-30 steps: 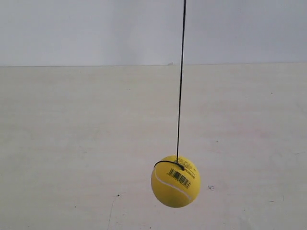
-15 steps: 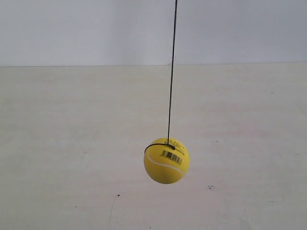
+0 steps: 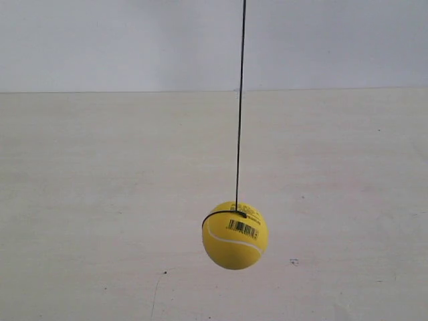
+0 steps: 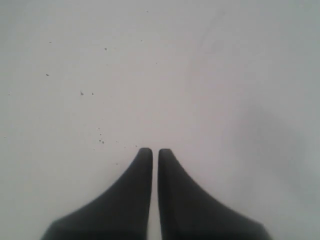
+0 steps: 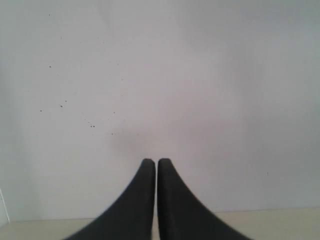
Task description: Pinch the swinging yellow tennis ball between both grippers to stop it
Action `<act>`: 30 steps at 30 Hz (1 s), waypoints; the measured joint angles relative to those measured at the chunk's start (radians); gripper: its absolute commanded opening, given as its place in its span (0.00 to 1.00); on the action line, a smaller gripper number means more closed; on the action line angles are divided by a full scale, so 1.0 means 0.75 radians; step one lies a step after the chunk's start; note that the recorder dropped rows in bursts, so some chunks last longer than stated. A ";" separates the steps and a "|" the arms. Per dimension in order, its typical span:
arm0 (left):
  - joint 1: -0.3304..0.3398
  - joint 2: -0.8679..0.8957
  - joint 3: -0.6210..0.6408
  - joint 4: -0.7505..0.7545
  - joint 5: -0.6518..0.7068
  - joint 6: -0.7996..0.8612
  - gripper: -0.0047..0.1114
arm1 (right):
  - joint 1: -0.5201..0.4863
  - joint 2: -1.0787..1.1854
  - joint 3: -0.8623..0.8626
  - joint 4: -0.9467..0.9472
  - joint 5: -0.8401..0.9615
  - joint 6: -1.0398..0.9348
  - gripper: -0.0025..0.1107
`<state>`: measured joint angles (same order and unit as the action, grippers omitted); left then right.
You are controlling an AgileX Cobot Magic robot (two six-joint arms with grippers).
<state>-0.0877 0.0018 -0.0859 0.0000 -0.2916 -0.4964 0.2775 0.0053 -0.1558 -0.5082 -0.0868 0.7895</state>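
A: Exterior camera: looks slightly down across the desk (image 3: 80, 200) toward the wall (image 3: 100, 40); ball (image 3: 235, 235) hangs near the lens.
B: Wrist cameras: one behind the left hand (image 4: 155, 150), one behind the right hand (image 5: 156, 161), each facing out past it at a pale speckled surface (image 4: 100, 75). Overlap with exterior: can't tell.

The worktop (image 3: 100, 200) is a pale cream slab with faint streaky grain, running back to a straight edge where it meets a white wall (image 3: 100, 40). It's a bit scuffed. In the exterior view a small dark mark (image 3: 293, 261) sits toward the near right, another speck (image 3: 165, 272) lies further left, and a thin dark scratch (image 3: 155, 297) trails from that one toward the bottom edge. The left wrist view shows a whitish surface (image 4: 225, 75) with scattered dark specks (image 4: 82, 93). That's probably the white wall, but it's hard to say for sure.
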 measured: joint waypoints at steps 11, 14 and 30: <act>0.061 0.000 0.000 0.000 0.304 0.000 0.08 | 0.000 0.000 0.000 0.000 0.003 0.000 0.02; 0.061 0.000 0.053 0.000 0.453 0.000 0.08 | 0.000 0.000 0.000 0.000 0.003 0.000 0.02; 0.061 0.000 0.110 0.037 0.778 0.000 0.08 | 0.000 0.000 0.000 0.000 0.003 0.000 0.02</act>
<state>-0.0417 0.0018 -0.0035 0.0280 0.2917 -0.4964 0.2775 0.0053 -0.1558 -0.5082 -0.0849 0.7895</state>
